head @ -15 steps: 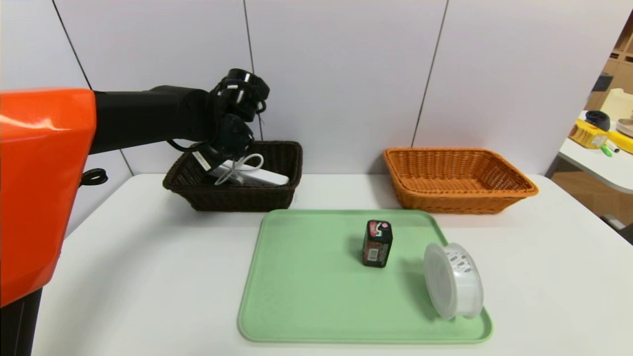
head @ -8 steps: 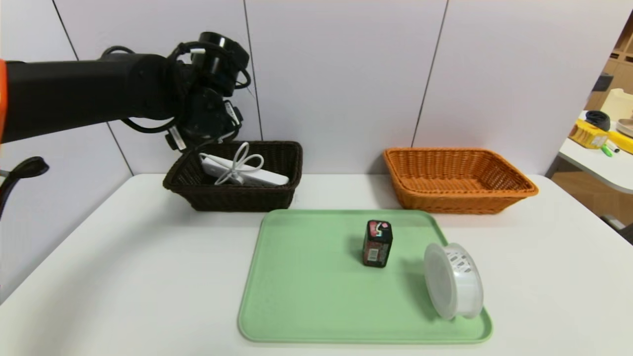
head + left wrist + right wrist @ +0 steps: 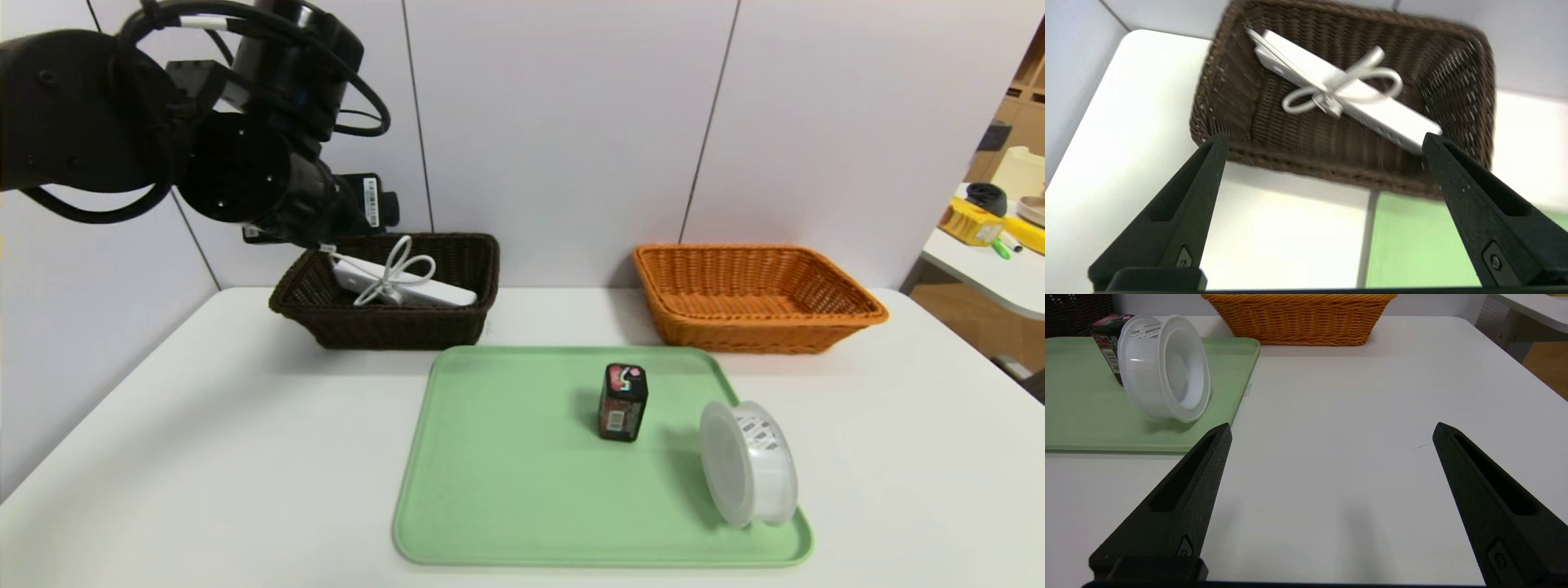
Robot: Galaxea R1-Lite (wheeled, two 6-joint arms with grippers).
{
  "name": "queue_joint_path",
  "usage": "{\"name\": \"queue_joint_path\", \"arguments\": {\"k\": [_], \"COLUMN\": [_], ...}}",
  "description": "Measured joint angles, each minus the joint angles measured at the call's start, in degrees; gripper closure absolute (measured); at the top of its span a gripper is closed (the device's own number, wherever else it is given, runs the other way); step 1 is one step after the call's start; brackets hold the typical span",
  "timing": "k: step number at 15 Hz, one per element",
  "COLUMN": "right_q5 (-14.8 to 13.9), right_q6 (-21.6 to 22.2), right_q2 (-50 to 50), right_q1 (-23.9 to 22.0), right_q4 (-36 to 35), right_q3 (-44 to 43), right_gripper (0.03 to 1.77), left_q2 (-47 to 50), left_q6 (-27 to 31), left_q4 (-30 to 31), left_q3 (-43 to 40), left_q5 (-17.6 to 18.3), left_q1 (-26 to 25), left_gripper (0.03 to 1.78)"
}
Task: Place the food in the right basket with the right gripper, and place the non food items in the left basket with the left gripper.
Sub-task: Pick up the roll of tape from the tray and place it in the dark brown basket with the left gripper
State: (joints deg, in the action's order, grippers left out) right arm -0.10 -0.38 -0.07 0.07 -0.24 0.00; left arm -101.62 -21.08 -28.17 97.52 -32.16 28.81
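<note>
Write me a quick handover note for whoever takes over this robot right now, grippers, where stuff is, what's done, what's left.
Left gripper: open, empty, raised above the near side of the dark brown basket.
Right gripper: open, empty, parked low over bare table right of the green tray.
Done: power strip lies in the dark brown basket.
Left: white tub, lying on its side at the tray's right edge, goes to the dark brown basket by the left gripper; dark carton, upright mid-tray, goes to the orange basket by the right gripper.
</note>
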Motion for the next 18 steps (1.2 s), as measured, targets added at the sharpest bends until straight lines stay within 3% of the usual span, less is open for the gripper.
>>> {"name": "queue_joint_path", "arguments": {"k": [2,8,18], "right_q5": [0.0,0.0,0.0], "right_q6": [0.0,0.0,0.0], "right_q2": [0.0,0.0,0.0], "right_q1": [0.0,0.0,0.0], "right_q4": [0.0,0.0,0.0], "right_q3": [0.0,0.0,0.0], "right_gripper": [0.10,0.10,0.10], "left_q2": [2.8,6.8,0.0], "left_q6": [2.6,3.1,2.6], "left_q4": [0.0,0.2,1.9], "left_q3": [-3.3,-10.2,-5.4], "left_q5": [1.8,2.1,2.2], "left_q1": [3.0,12.6,32.8], "left_gripper": [0.12,0.12,0.12]}}
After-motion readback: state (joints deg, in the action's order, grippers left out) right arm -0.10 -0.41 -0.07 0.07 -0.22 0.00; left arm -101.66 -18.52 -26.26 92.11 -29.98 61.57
